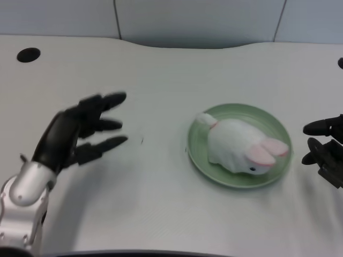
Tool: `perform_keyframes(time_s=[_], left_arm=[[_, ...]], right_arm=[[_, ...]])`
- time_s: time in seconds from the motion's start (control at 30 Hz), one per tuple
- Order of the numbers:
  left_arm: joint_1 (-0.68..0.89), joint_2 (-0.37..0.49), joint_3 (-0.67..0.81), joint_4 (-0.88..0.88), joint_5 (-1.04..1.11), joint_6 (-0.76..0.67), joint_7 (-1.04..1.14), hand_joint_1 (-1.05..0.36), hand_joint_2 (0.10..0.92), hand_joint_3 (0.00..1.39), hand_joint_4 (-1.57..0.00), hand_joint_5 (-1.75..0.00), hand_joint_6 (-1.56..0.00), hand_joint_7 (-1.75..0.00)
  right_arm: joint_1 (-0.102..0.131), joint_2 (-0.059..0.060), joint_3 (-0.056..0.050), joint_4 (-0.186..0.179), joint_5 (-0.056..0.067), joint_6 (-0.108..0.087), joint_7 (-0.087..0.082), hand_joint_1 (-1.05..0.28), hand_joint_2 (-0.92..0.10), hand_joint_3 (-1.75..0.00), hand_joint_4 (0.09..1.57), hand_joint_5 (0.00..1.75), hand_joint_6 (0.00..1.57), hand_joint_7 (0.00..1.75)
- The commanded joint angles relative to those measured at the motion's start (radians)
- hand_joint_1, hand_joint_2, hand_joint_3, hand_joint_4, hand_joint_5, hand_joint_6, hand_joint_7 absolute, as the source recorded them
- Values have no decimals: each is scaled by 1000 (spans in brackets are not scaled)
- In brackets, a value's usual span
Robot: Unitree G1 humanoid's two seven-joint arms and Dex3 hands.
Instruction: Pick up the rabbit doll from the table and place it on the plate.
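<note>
A white rabbit doll with pink ears lies on its side in the green plate, its head toward the front right and its tail at the plate's left rim. My left hand hovers over the table far to the left of the plate, fingers spread apart and holding nothing. It is well clear of the doll.
My right hand waits at the right edge, just beside the plate's rim. A round black hole sits in the table at the far left. The table's curved back edge runs along the wall panels.
</note>
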Motion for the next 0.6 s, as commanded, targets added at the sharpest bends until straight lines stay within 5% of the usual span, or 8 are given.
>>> perform_keyframes(time_s=[0.03, 0.17, 0.27, 0.47, 0.6], left_arm=[[68, 20, 22, -16, -46, 67, -48, -439, 921, 143, -556, -1378, -748, -282], [100, 52, 20, -41, -53, 130, -116, -520, 921, 233, -607, -1509, -856, -445], [108, 57, 21, -54, -57, 151, -134, -538, 921, 292, -603, -1574, -740, -837], [147, 51, 21, -60, -82, 182, -170, -560, 921, 423, -706, -1625, -727, -1139], [122, 38, 27, -29, -91, 197, -171, -523, 921, 446, -673, -1706, -670, -1287]], right_arm=[[-7, -13, -13, 17, 8, -1, -3, -257, -921, -485, 340, 1651, 346, 1296], [-15, -20, -25, 33, 17, -3, 5, -265, -921, -481, 346, 1655, 344, 1302], [-17, -19, -30, 38, 22, -8, 8, -267, -921, -476, 346, 1654, 342, 1306], [-15, -10, -31, 17, 7, 7, -46, -244, -921, -506, 335, 1646, 311, 1287], [-29, -13, -34, 49, 15, -5, -48, -252, -921, -500, 306, 1623, 307, 1274]])
